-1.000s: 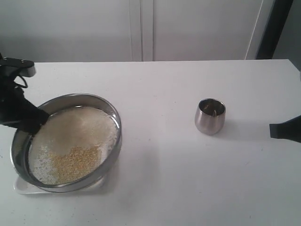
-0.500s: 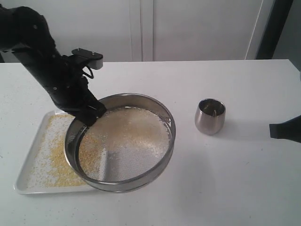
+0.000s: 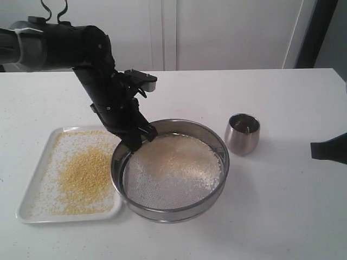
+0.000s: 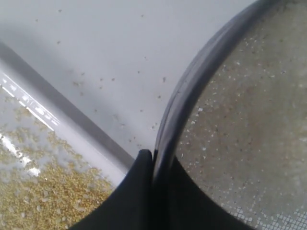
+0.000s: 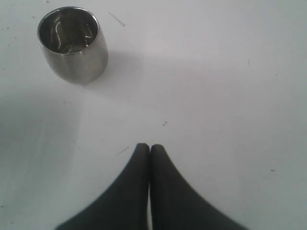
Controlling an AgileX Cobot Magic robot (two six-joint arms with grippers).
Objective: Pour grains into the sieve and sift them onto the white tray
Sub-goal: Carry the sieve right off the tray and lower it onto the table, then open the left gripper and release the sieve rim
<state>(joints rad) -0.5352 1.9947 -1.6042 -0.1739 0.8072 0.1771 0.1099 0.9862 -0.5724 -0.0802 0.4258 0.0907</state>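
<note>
The sieve [image 3: 216, 190], a wide steel ring with grey mesh, is just right of the white tray [image 3: 31, 212], mostly over bare table. Pale beige-white grains [image 3: 179, 161] lie on its mesh. Golden-yellow grains [image 3: 81, 179] with some pale ones are spread across the tray. My left gripper [image 3: 134, 142] is shut on the sieve's far-left rim. In the left wrist view the left gripper [image 4: 153, 158] pinches the rim [image 4: 192, 81], with the tray's edge [image 4: 72, 115] and yellow grains [image 4: 38, 191] beside it. My right gripper [image 5: 149, 147] is shut and holds nothing, over bare table.
A small rounded steel cup [image 3: 242, 134] stands upright right of the sieve; the right wrist view shows the cup [image 5: 73, 43] looking empty inside. Part of my right arm [image 3: 328, 149] shows at the right edge. The table [image 3: 282, 227] is white.
My left arm has carried the sieve to the right, from over the tray to beside it. The tray and its yellow grains are now uncovered. The right arm has not moved.
</note>
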